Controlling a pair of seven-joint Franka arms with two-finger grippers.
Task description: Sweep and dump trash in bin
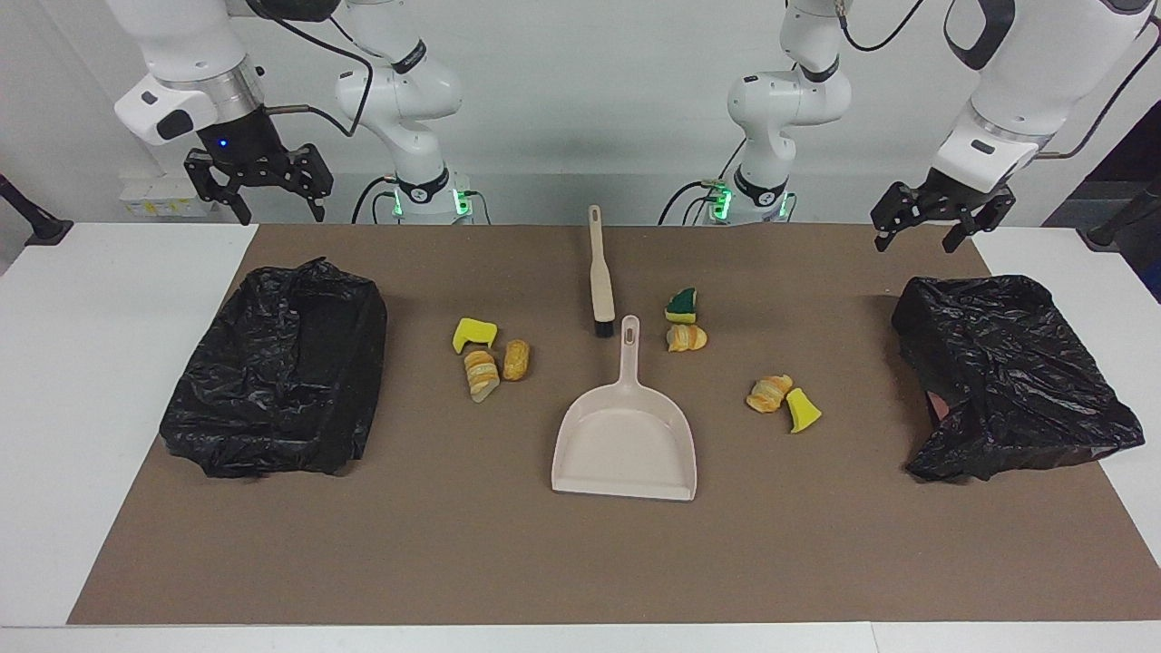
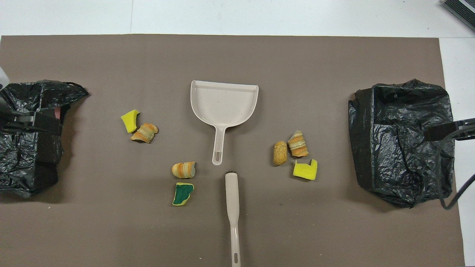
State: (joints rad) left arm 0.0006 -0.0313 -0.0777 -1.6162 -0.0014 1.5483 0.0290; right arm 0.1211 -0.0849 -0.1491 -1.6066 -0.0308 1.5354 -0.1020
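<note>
Both grippers, left (image 1: 934, 216) and right (image 1: 260, 186), are hanging released and empty; gripping brush (image 1: 600, 277) and dustpan (image 1: 626, 426) handles squarely should come first, trash (image 1: 490, 358) unswept.

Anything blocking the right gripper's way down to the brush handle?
Nothing visible. The right gripper hangs open in the air at its own end of the table, near the black-bagged bin. The brush lies alone mid-table, its handle pointing toward the robots. The dustpan and trash pieces lie farther out.
</note>
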